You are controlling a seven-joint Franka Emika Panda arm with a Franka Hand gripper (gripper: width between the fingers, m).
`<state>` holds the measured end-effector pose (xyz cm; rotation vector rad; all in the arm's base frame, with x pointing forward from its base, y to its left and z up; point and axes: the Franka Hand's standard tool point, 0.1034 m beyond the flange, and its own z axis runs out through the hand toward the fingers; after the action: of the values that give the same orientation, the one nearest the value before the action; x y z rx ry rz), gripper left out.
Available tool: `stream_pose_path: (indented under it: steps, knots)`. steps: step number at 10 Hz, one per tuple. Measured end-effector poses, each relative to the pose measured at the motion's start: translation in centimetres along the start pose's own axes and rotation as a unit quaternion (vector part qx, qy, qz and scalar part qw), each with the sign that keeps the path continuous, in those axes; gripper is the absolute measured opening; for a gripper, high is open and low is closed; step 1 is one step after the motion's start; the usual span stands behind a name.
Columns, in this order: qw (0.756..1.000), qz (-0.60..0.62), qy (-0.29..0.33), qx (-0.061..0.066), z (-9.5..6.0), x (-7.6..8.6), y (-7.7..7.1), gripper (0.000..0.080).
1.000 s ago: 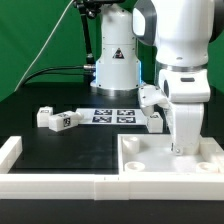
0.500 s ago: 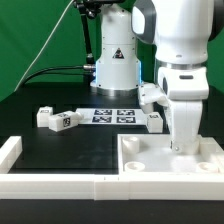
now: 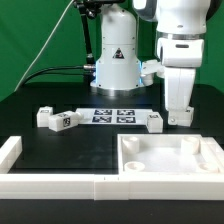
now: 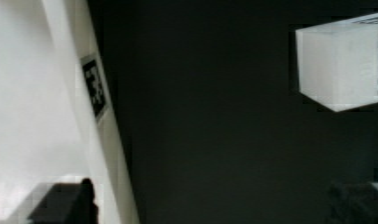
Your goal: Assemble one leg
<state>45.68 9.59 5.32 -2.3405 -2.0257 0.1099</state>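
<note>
The large white square panel (image 3: 170, 160) with a raised rim and corner sockets lies at the front on the exterior view's right. My gripper (image 3: 180, 120) hangs open and empty above the panel's far edge. One leg (image 3: 153, 121), a small white block with a tag, stands just beyond the panel, beside my gripper on the exterior view's left. Two more legs (image 3: 45, 118) (image 3: 65, 122) lie further along on the exterior view's left. In the wrist view my gripper (image 4: 207, 205) shows both dark fingertips far apart with nothing between; the panel's tagged edge (image 4: 93, 85) and a white leg (image 4: 346, 65) show.
The marker board (image 3: 112, 115) lies flat before the robot's base (image 3: 115, 65). A white L-shaped rail (image 3: 40, 182) runs along the table's front and turns up at the exterior view's left corner. Cables trail behind on the exterior view's left.
My gripper has risen at a slant from inside the panel's far corner on the exterior view's right to above its rim. The legs and the panel have not moved.
</note>
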Motion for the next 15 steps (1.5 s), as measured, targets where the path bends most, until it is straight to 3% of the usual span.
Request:
stream_pose_path:
  steps: [4, 6, 7, 10, 15]
  knots:
    - [0.993, 0.116, 0.001, 0.001, 0.1, 0.0, -0.1, 0.0649]
    - [0.972, 0.234, 0.001, 0.003, 0.1, 0.1, -0.1, 0.0649]
    - [0.953, 0.304, 0.001, 0.007, 0.3, 0.1, -0.7, 0.0649]
    - [0.859, 0.511, -0.003, 0.021, 0.7, 1.1, -2.5, 0.0649]
    - [0.723, 0.690, 0.000, 0.041, 0.8, 2.0, -3.0, 0.0649]
